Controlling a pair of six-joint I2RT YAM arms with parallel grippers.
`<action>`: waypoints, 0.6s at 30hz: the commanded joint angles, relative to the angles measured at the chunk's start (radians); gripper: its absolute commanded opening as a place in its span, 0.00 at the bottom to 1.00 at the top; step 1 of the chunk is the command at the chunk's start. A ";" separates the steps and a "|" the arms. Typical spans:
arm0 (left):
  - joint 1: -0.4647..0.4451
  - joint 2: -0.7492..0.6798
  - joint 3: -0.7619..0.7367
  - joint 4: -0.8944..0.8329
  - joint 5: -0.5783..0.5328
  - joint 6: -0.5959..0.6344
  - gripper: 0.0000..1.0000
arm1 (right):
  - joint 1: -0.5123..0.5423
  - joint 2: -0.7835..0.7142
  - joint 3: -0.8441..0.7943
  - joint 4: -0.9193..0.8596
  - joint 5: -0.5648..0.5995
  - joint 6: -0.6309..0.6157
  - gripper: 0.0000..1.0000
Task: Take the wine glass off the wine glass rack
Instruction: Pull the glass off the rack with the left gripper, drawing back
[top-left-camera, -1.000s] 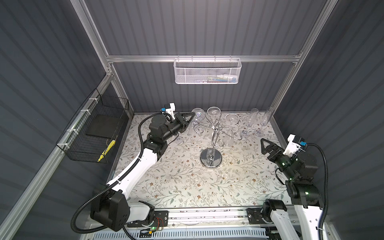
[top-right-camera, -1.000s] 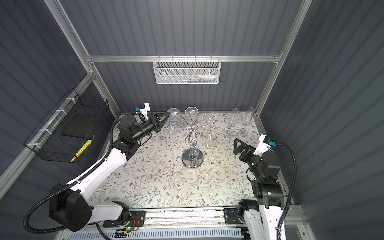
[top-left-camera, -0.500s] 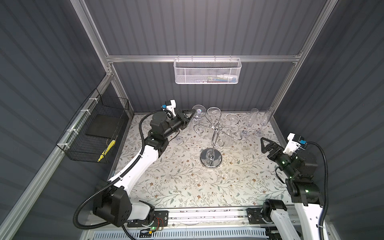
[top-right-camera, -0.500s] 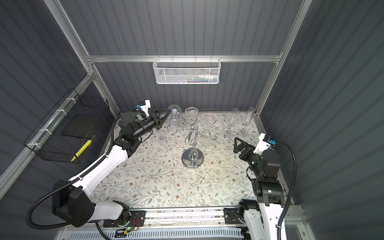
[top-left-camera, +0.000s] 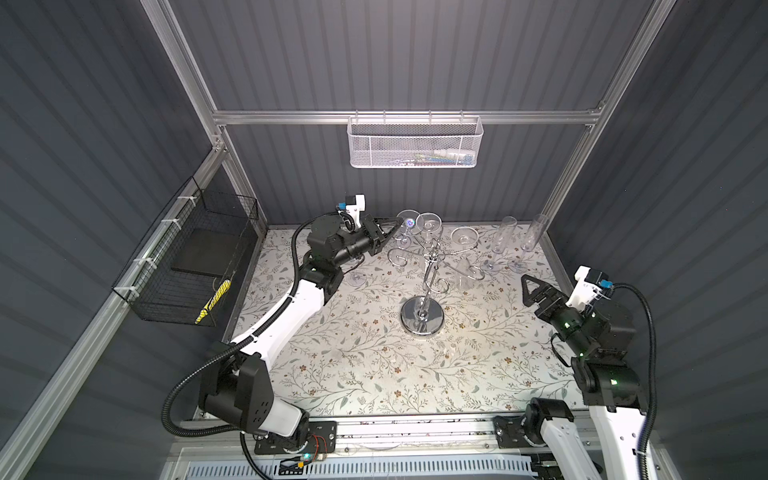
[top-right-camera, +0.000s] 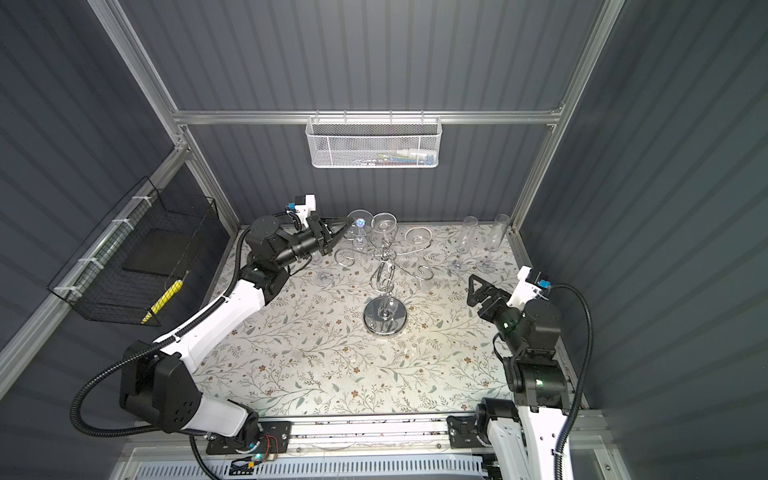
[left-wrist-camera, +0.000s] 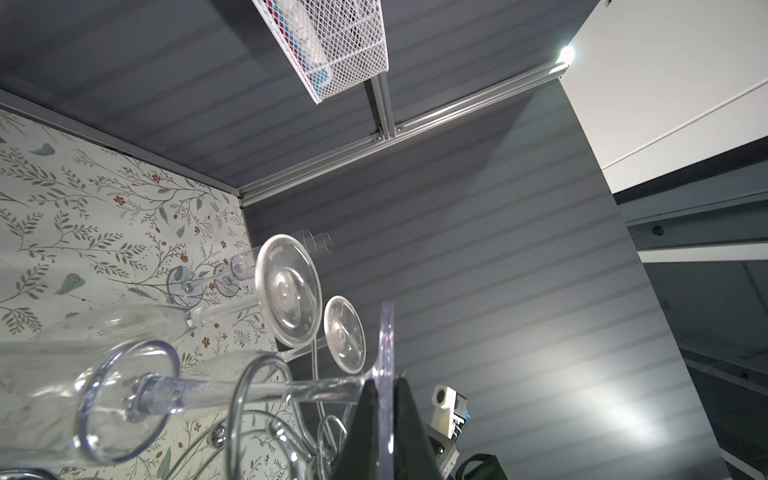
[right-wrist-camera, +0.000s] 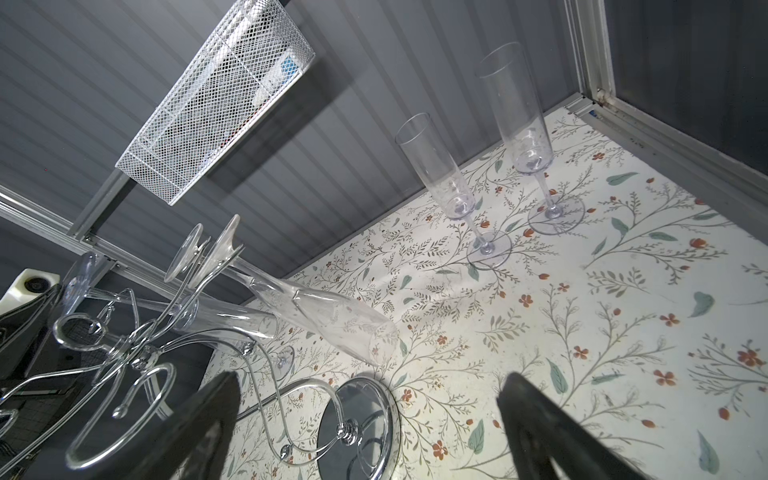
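So the left gripper (top-left-camera: 395, 225) was clamped tight on the edge of the clear foot of the wine glass (left-wrist-camera: 249, 392), up at the back-left side of the rack (top-left-camera: 432, 266). The glass hung upside down with its stem slotted in one of the curly arms, bowl pointing at the flowery table (top-left-camera: 353, 365). Two more glasses (top-left-camera: 429, 223) hung beside it. Meanwhile the right gripper (top-left-camera: 528, 287) sat well off to the right of the rack, fingers spread wide, holding nothing. A pair of flutes (top-left-camera: 501, 239) stood upright near the back right corner.
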 joint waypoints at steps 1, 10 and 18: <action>0.005 -0.042 0.017 0.047 0.076 0.006 0.00 | 0.004 -0.006 0.026 0.007 0.008 -0.015 0.99; 0.006 -0.104 -0.025 -0.027 0.092 0.036 0.00 | 0.005 -0.003 0.029 -0.008 0.011 -0.027 0.99; 0.006 -0.151 -0.093 -0.016 0.059 -0.011 0.00 | 0.004 0.000 0.029 -0.012 0.014 -0.025 0.99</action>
